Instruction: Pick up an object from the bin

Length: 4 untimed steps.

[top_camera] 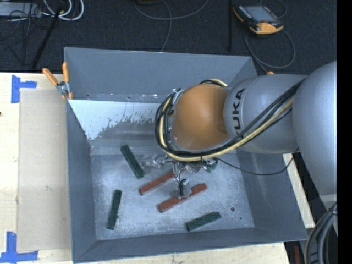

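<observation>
Hanging low over the floor of the bin (110, 95), the jaws sit at the middle of a red-brown bar (168, 204) lying just right of centre, its long axis running from lower left to upper right. A second red-brown bar (155, 184) lies just beside it to the upper left, nearly parallel. How far the jaws stand open cannot be told, nor whether they touch the bar.

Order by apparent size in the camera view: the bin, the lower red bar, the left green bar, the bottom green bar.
1. The bin.
2. The lower red bar, the longest of the three bars.
3. The left green bar and the bottom green bar look alike, so they are unranked.
</observation>
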Each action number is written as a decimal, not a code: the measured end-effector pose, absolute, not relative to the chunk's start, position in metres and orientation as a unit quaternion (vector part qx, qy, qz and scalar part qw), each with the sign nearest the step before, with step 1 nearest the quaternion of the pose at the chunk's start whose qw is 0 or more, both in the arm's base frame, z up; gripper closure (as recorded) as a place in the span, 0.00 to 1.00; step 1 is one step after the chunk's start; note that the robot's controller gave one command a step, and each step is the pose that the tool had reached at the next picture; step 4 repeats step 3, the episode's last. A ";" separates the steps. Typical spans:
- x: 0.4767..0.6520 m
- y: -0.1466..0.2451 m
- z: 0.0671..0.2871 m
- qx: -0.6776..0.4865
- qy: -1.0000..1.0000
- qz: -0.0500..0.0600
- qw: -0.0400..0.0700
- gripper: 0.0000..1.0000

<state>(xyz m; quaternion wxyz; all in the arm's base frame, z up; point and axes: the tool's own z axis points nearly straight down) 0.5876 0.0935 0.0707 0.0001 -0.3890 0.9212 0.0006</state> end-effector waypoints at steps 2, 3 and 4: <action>0.589 0.095 0.151 -0.386 0.923 -0.001 0.004 1.00; 0.590 0.096 0.179 -0.383 0.924 0.000 0.002 1.00; 0.590 0.096 0.179 -0.383 0.924 0.000 0.002 1.00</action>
